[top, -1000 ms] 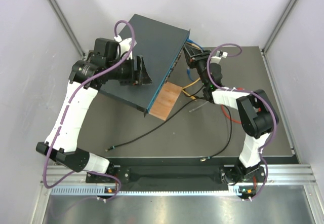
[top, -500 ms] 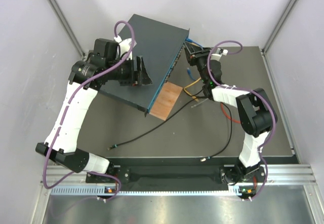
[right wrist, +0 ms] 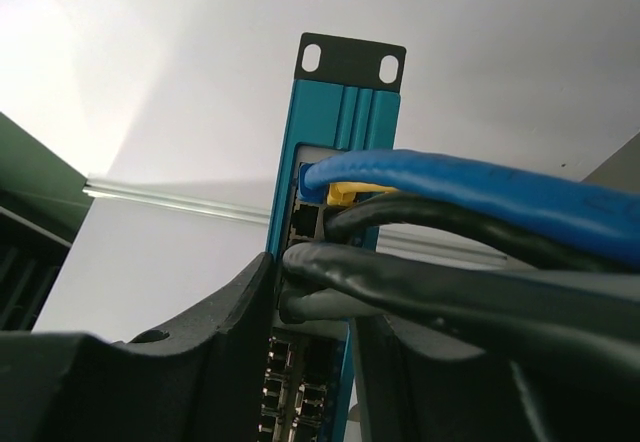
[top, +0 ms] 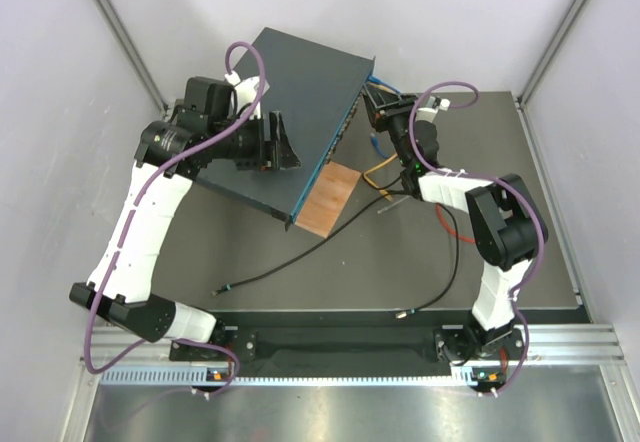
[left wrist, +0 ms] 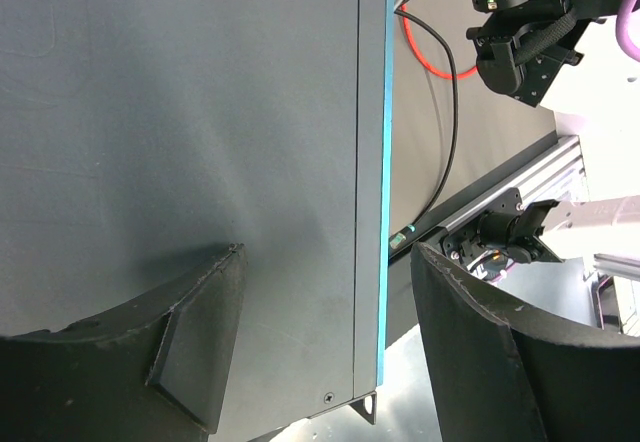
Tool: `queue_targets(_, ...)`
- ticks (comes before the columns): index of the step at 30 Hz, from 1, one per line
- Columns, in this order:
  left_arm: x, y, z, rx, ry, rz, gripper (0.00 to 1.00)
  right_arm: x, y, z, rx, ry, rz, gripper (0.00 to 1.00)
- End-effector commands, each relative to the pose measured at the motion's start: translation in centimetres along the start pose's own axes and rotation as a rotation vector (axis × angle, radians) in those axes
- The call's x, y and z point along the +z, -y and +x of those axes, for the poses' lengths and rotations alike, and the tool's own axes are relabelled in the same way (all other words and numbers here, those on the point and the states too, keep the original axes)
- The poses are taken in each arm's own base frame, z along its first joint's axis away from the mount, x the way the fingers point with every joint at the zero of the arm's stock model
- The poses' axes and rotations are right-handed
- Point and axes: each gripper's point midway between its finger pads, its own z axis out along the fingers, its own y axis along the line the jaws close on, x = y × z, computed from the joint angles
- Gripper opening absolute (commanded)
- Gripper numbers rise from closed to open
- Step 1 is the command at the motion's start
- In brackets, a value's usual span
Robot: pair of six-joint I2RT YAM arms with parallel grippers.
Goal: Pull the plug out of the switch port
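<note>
The switch [top: 300, 87], a flat dark blue-grey box, lies slanted at the back of the table. Its socket face [right wrist: 340, 112] has a teal rim. My left gripper [top: 281, 142] is open and rests on the switch top [left wrist: 180, 112]. One finger [left wrist: 190, 362] is on the lid, and the other [left wrist: 490, 362] is over it too, short of the teal edge. My right gripper [top: 376, 112] is at the socket face. Its fingers [right wrist: 200, 362] close round a grey-black plug [right wrist: 320, 297] seated in a port. A blue cable [right wrist: 460, 182], a yellow plug [right wrist: 340, 194] and a black cable [right wrist: 420, 224] sit just above it.
A small brown board [top: 327, 197] leans at the switch's near corner. An orange cable [top: 380, 169], a red cable [top: 455, 227] and loose black cables [top: 300, 260] lie on the dark mat. An aluminium rail [top: 400, 347] runs along the front, with grey walls on both sides.
My right wrist has shifted slightly. The left arm and the switch have not moved.
</note>
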Motion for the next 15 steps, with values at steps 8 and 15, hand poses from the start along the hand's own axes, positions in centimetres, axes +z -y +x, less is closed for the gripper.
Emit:
queue_targets(8, -0.98, 0.37, 0.26, 0.027, 0.017, 0.019, 0.72, -1.46, -3.23, 1.38, 0.040, -0.069, -0.113, 0.36)
queue_targets(15, -1.05, 0.49, 0.41, 0.025, 0.017, 0.025, 0.72, -1.12, -2.72, 1.47, 0.047, -0.075, -0.090, 0.35)
